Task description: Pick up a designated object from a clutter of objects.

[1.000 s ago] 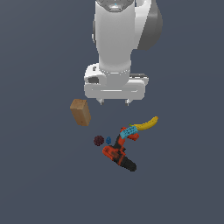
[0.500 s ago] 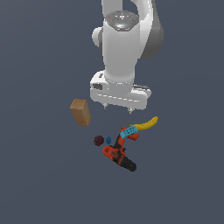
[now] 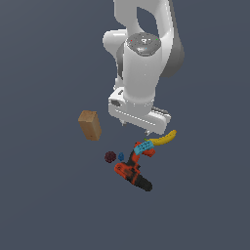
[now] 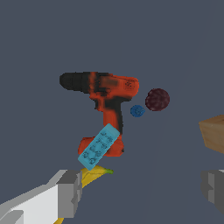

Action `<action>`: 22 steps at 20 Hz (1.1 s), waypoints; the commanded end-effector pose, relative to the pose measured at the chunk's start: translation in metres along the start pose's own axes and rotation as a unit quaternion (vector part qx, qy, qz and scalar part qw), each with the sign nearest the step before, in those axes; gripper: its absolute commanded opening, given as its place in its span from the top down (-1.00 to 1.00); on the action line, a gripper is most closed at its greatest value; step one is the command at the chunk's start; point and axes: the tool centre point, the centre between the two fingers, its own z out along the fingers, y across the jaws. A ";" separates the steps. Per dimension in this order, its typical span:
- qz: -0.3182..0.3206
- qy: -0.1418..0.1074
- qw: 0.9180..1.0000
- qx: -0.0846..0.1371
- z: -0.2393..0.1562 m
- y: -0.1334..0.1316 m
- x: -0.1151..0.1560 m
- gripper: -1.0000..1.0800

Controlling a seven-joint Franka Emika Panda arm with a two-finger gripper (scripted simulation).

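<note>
Alignment decides this approach: with your gripper (image 4: 142, 186) hanging fingers spread above the clutter, centre it on the small cyan studded plastic brick (image 4: 99, 146) leaning on the orange-black power drill's (image 4: 105, 98) base, beside the yellow banana (image 4: 89, 176).

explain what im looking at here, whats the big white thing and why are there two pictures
The big white thing is a simulated robot arm. One picture comes from a camera off the arm, the other from a camera on its wrist looking down past its gripper, which is open and holds nothing. Below lie an orange-black power drill, a cyan toy brick resting against the drill's base, a banana, a maroon bumpy ball, a tiny dark blue piece and a wooden block set apart.
</note>
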 end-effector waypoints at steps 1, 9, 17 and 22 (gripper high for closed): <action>0.029 0.001 1.000 0.000 0.008 -0.004 -0.001 -0.92; 0.119 0.003 0.993 0.000 0.034 -0.017 -0.005 -0.92; 0.208 0.005 0.978 0.001 0.059 -0.029 -0.010 -0.92; 0.261 0.006 0.965 0.001 0.075 -0.035 -0.014 -0.92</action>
